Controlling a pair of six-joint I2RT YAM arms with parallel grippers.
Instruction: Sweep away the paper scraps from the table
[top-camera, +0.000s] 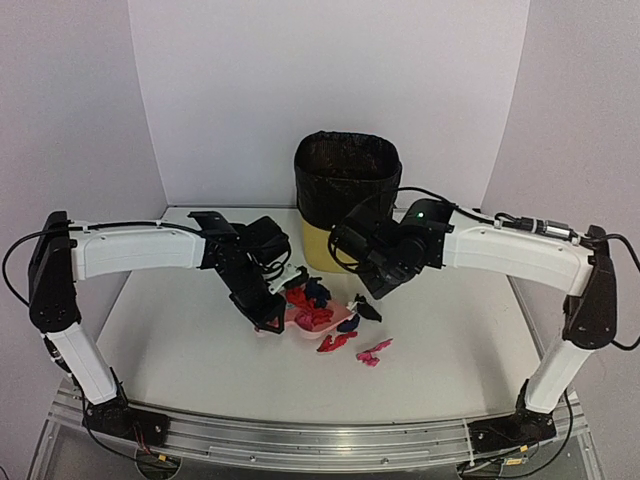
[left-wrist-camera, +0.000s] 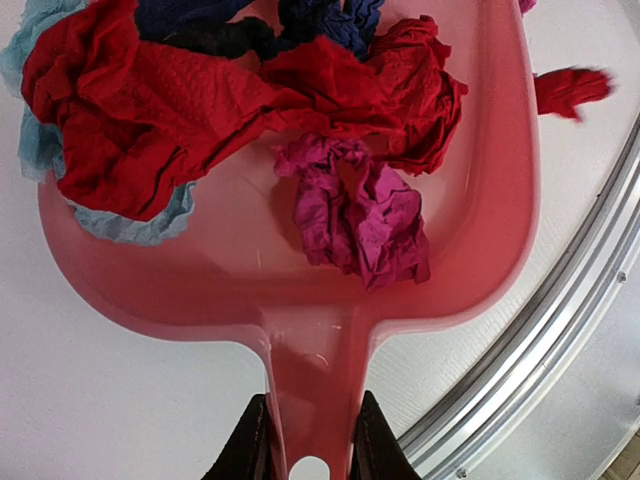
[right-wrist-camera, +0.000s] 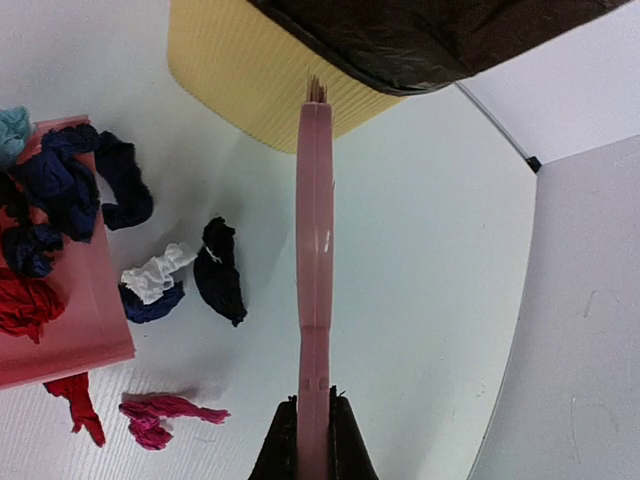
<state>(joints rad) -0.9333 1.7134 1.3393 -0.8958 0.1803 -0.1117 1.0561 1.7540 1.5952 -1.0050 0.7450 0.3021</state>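
Left jaws on dustpan (left-wrist-camera: 300, 300) of paper scraps (left-wrist-camera: 190, 110), right jaws on brush (right-wrist-camera: 314, 250).

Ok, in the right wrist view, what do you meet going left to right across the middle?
pink dustpan → white scrap → black scrap → pink brush, gripped by the right claw

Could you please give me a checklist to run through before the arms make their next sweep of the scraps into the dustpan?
1. The left gripper is shut on the dustpan handle: ok.
2. The right gripper is shut on the brush: ok.
3. All paper scraps are inside the dustpan: not ok; black, white, navy, pink and red ones lie loose on the table.
4. The dustpan lip sits flush on the table: cannot tell.
5. The bin stands open behind the pile: ok.
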